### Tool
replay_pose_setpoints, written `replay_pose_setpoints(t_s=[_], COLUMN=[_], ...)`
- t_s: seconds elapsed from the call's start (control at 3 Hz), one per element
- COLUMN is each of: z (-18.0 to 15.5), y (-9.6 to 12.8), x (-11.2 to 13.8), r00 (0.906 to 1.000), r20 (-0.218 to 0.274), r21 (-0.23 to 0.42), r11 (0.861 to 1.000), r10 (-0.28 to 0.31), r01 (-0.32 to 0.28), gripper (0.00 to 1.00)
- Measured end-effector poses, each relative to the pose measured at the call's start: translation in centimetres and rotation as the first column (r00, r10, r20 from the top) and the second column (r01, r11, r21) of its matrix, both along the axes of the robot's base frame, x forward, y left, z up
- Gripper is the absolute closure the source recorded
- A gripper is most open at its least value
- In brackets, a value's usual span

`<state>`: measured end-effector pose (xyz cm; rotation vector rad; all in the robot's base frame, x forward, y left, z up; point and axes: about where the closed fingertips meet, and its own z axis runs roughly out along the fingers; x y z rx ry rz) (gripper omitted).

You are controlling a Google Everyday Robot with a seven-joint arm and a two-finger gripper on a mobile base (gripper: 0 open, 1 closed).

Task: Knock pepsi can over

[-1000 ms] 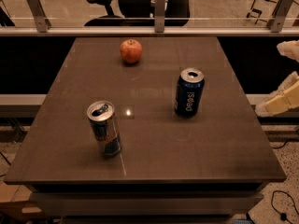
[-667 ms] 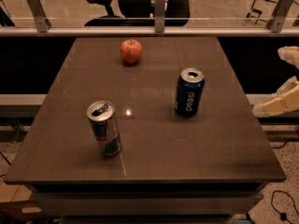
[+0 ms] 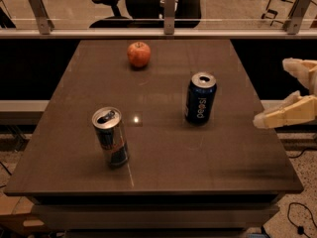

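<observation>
The pepsi can, dark blue with white lettering and a silver opened top, stands upright on the right half of the dark table. My gripper is at the right edge of the view, beyond the table's right side, to the right of the can and apart from it. Its two cream fingers are spread open and hold nothing.
A slimmer silver-and-blue energy drink can stands upright at the front left. A red apple lies at the back centre. A glass railing with metal posts runs behind the table, and an office chair stands beyond it.
My gripper has moved a little to the left and down, towards the table's right edge. The cans and apple have not moved.
</observation>
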<state>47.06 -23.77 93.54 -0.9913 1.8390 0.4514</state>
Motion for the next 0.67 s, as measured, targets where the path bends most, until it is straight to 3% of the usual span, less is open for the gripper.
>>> replay_pose_setpoints(t_s=[0.67], z=[-2.9], y=[4.3], x=[0.8], r00=[0.9959], r20=[-0.012], r21=[0.086], r11=[0.992], r10=[0.09], r01=[-0.089], gripper=[0.0])
